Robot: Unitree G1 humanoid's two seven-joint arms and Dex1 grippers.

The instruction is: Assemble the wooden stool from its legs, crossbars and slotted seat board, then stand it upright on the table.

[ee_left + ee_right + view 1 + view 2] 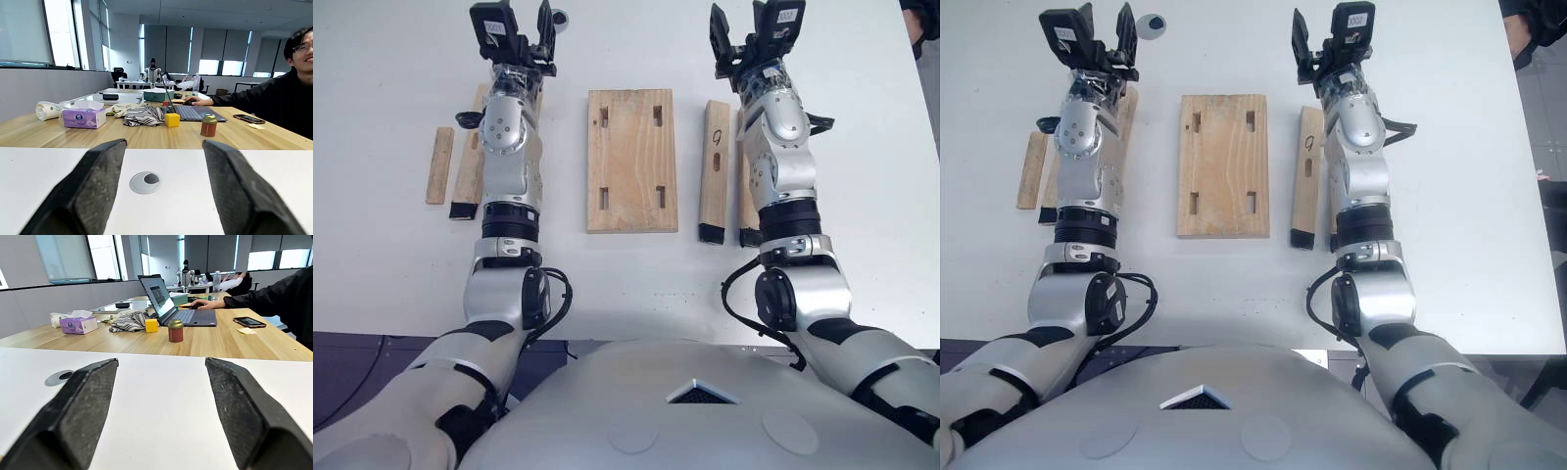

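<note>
The slotted seat board (630, 160) lies flat in the middle of the white table (391, 147), between my two arms. A short wooden crossbar (438, 164) and a longer leg (470, 174) with a black foot lie to its left, the leg partly under my left arm. To its right lies a leg (714, 169) with a slot and a black foot, and another leg (747, 201) shows beside my right arm. My left gripper (519, 31) and right gripper (750, 32) both stand open and hold nothing, past the far ends of the legs.
A round grey cable grommet (145, 182) is set in the table just beyond my left gripper. The table's far part is bare white surface. Beyond it stands a wooden desk with a small tin (175, 331), a laptop and a tissue box.
</note>
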